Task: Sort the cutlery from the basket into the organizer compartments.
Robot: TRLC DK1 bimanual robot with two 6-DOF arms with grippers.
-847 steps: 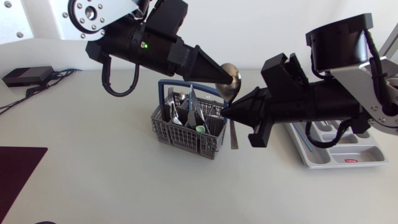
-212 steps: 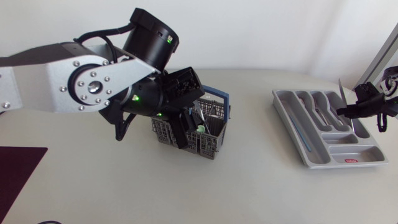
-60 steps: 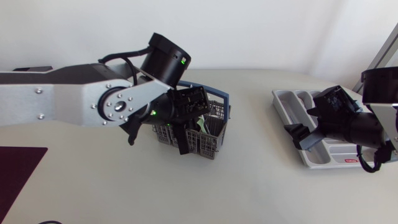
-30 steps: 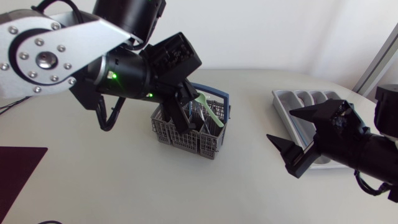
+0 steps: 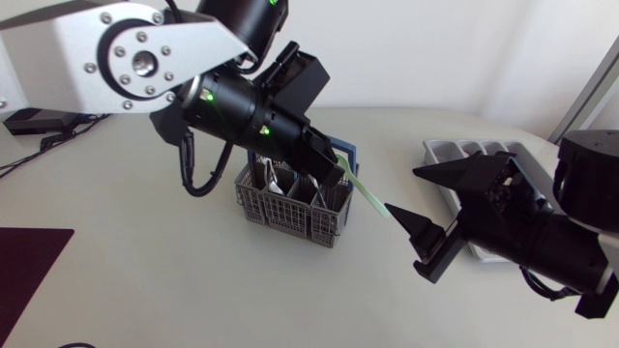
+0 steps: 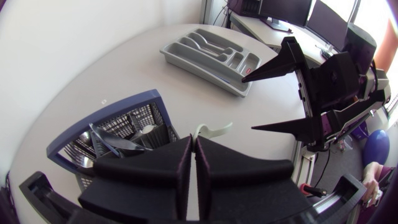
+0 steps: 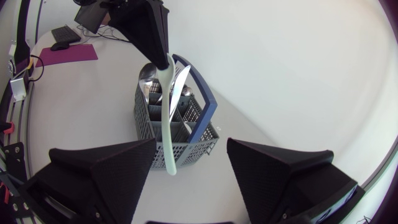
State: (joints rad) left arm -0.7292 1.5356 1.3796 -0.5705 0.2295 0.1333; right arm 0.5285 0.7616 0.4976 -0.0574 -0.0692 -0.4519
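The left gripper (image 5: 338, 166) was clamped on one end of a green utensil (image 5: 368, 197), holding it out just right of the frame's centre, above the table and past the right rim of the basket (image 5: 290, 209). Its free end sat just short of the spread fingers of the right gripper (image 5: 402, 190), which touched nothing and stood wide apart.

The utensil looked like thin pale plastic: probably very light, a little bendy along its length, and smooth enough to slip or twist in a loose pinch. The bare stretch near its free end seemed the sensible place to take hold, with the flat faces against the finger pads, well ahead of the left fingertips so the two grippers would not collide. A firm but modest squeeze should have been enough, since the plastic could flex or snap under more.

The table (image 5: 193, 290) was a smooth pale surface, so a dropped piece would likely skid. The organizer (image 5: 447, 148) lay at right, partly under the right arm, well apart from the basket, with metal cutlery in its compartments.
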